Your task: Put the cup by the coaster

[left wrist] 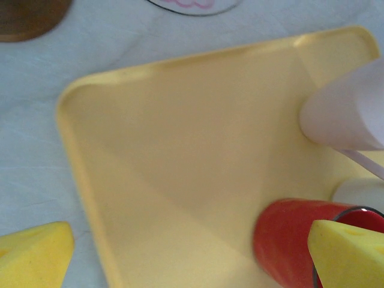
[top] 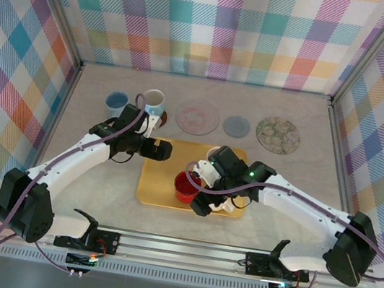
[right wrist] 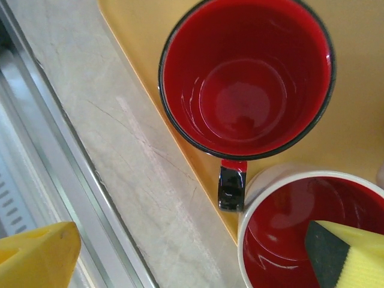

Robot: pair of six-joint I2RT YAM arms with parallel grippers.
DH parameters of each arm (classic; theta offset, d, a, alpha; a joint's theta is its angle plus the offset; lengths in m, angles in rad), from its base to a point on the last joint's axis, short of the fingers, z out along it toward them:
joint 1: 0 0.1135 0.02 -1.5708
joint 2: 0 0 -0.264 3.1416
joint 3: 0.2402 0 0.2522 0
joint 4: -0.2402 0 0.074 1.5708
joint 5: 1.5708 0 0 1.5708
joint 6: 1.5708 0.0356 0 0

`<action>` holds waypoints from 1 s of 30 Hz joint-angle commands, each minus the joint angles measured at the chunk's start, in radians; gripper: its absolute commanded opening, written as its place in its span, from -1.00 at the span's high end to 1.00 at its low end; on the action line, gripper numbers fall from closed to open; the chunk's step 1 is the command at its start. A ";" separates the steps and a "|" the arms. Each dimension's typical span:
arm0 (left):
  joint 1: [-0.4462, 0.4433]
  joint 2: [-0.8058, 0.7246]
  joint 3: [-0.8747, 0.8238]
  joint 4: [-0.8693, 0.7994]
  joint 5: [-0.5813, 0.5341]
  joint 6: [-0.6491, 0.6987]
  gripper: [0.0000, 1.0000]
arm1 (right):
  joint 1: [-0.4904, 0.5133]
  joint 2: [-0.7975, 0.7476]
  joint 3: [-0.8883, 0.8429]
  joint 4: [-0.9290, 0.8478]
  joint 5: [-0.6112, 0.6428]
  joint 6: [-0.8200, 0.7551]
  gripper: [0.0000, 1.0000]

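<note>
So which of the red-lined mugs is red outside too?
The black-rimmed mug with the black-tipped handle; its neighbour is red inside only, white outside.

a glossy red cup [right wrist: 246,78] with a black rim stands upright and empty near the front edge of the yellow tray [top: 155,182]. beyond the tray, well apart from the cup, a pink coaster [top: 198,116], a blue coaster [top: 237,126] and a green coaster [top: 277,135] lie flat in a row on the table [top: 302,183].
</note>
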 commanded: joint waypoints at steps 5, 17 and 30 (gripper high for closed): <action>0.003 -0.014 0.006 -0.020 -0.110 -0.027 -0.99 | 0.020 0.100 0.098 -0.018 0.077 -0.062 -0.99; 0.021 0.005 0.009 0.003 -0.114 -0.041 -0.99 | 0.040 0.211 0.148 -0.016 0.149 -0.095 -0.98; 0.047 -0.026 -0.005 -0.038 -0.115 -0.029 -1.00 | 0.041 0.294 0.175 0.019 0.166 -0.129 -0.98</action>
